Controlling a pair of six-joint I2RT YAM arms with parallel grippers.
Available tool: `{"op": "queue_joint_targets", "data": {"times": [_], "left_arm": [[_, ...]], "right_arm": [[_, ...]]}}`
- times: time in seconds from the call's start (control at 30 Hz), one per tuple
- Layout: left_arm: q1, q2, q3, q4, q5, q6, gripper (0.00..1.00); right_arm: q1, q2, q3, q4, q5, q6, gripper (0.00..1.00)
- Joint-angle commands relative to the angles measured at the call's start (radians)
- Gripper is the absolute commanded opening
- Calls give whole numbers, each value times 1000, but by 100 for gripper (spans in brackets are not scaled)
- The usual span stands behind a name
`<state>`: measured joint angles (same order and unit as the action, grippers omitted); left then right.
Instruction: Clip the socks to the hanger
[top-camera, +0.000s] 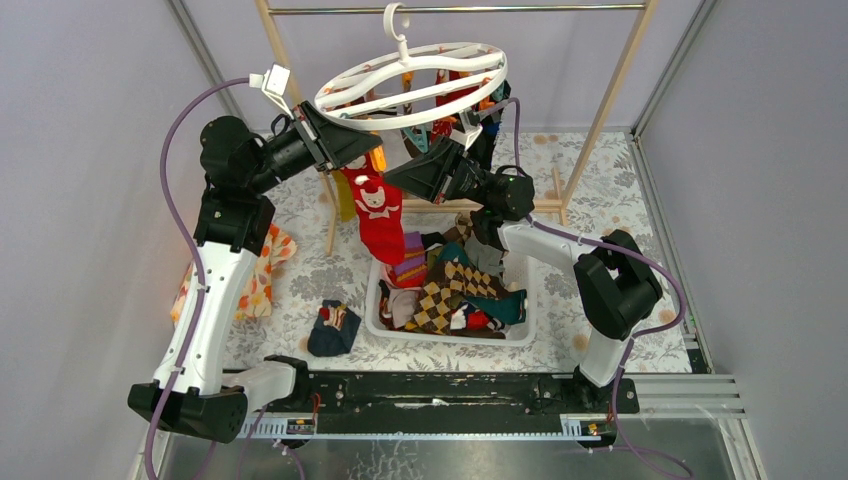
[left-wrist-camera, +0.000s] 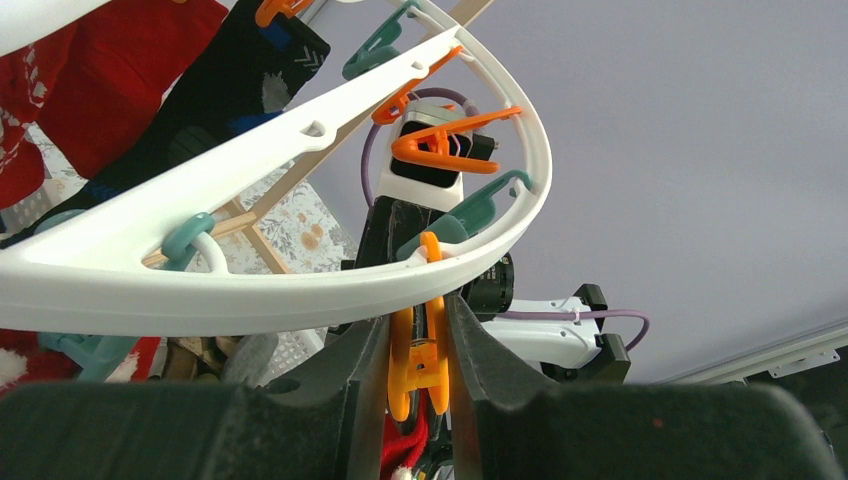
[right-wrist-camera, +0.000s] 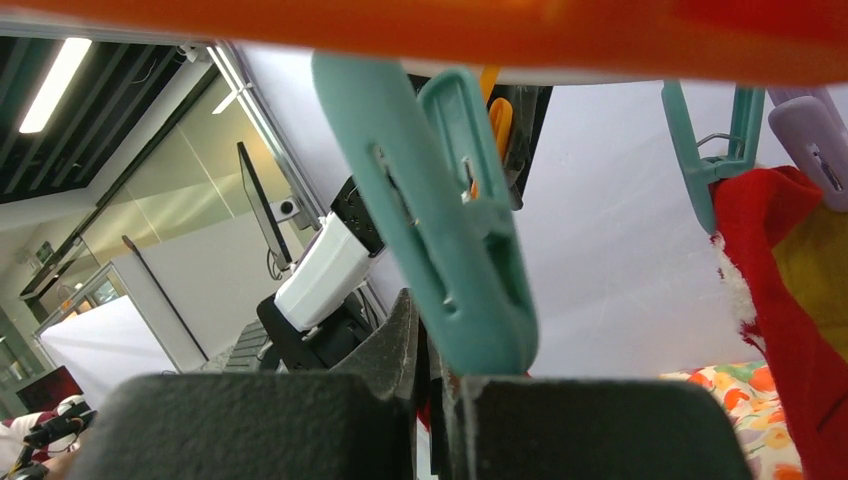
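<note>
The left end effector reaches up under the hanger and pinches an orange clip dangling from its ring, probably to spread the clip's mouth. A red sock hangs just below. The right end effector, pressed nearly together beside a teal clip, may be feeding that sock in; its hold is unclear. More socks wait in the basket on the table.

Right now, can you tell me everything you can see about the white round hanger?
The hanger is a white, plastic-looking oval ring with cross bars and a top hook over the metal rod. It hangs tilted. Orange and teal clips dangle under it; one holds a black sock. The left gripper pinches one orange clip just below the rim.
</note>
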<state>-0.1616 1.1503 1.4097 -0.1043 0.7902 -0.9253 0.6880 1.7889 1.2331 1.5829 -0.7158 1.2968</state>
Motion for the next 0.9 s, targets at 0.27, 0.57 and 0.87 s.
{"op": "queue_joint_targets", "data": {"times": [0.27, 0.57, 0.87], "left_arm": [[5, -17, -12, 61, 82, -7, 0], [7, -17, -15, 66, 94, -7, 0], [7, -14, -15, 77, 107, 0, 0]], "right_arm": [[-21, -20, 59, 135, 46, 21, 0], [-30, -26, 49, 135, 73, 19, 0], [-31, -29, 59, 135, 110, 6, 0]]}}
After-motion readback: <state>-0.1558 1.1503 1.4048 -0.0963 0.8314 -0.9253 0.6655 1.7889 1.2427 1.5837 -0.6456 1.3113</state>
